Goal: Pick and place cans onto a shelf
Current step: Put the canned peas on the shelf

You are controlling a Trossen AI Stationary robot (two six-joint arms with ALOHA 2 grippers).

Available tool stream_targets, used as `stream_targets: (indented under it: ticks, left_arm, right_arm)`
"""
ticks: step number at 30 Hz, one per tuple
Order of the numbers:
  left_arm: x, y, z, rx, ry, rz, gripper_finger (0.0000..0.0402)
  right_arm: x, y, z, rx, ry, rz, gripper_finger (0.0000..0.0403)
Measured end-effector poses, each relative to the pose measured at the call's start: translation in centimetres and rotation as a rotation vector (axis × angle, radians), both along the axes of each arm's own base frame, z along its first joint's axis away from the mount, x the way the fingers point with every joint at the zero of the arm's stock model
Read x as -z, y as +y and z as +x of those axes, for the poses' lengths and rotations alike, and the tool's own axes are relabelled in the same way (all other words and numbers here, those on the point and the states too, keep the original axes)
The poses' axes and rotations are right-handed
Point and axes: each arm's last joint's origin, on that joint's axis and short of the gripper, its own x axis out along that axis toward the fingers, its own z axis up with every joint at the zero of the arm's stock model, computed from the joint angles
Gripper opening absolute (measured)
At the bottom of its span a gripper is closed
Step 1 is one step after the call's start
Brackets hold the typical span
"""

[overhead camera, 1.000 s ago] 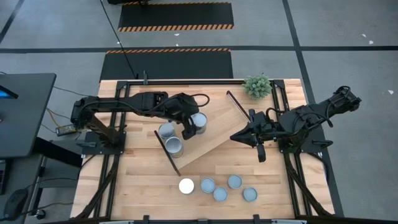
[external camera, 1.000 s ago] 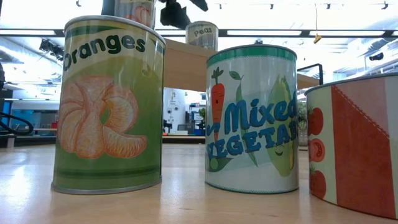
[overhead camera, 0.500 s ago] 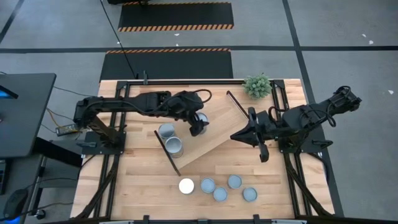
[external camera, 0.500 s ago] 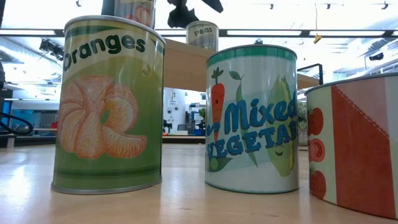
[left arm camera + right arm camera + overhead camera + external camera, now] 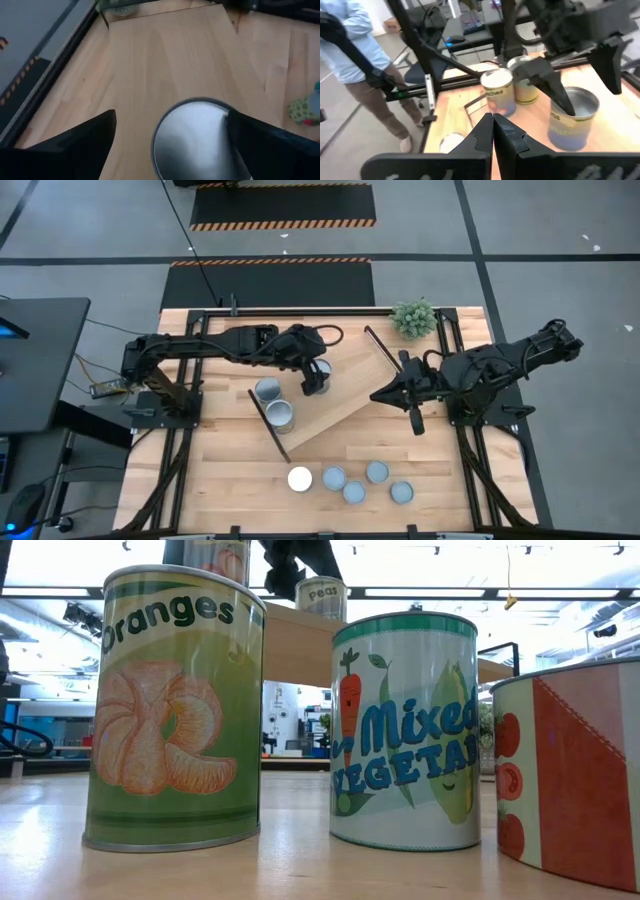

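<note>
Left gripper (image 5: 315, 377) sits over the light-wood plank shelf with black end bars (image 5: 345, 395), jaws spread wide at a silvery short can (image 5: 197, 137), one finger over its open top, the other off to one side, not clamped. Two more silvery cans (image 5: 273, 402) stand on the shelf's near-left end. In front on the wooden tabletop (image 5: 230, 480): a white-topped can (image 5: 300, 478), then four blue-grey-topped cans (image 5: 365, 482). Right gripper (image 5: 378, 396) hovers at the shelf's right edge, fingers pinched together, empty. Small green plant (image 5: 414, 317) at the far right corner.

Third shelf can (image 5: 318, 375) half-hidden under left tool (image 5: 312, 383)
</note>
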Motion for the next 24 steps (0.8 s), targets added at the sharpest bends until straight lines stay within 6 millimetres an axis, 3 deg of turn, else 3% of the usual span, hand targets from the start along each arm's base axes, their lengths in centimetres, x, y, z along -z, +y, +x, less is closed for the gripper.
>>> stream_targets:
  ticks: [10,19,24]
  left_arm:
    - [-0.2,0.0,-0.5,-0.02,0.021,-0.08,0.0386]
    - [-4.8,0.9,-0.9,-0.034,-0.082,-0.002,0.0386]
    - [-3.4,2.3,0.3,-0.08,-0.056,-0.018,0.0386]
  right_arm:
    - [0.1,0.0,0.0,-0.007,0.01,-0.01,0.0017]
    - [0.1,-0.3,0.1,0.013,0.006,-0.007,0.0017]
    - [-0.3,-0.5,0.3,0.026,-0.03,0.007,0.0017]
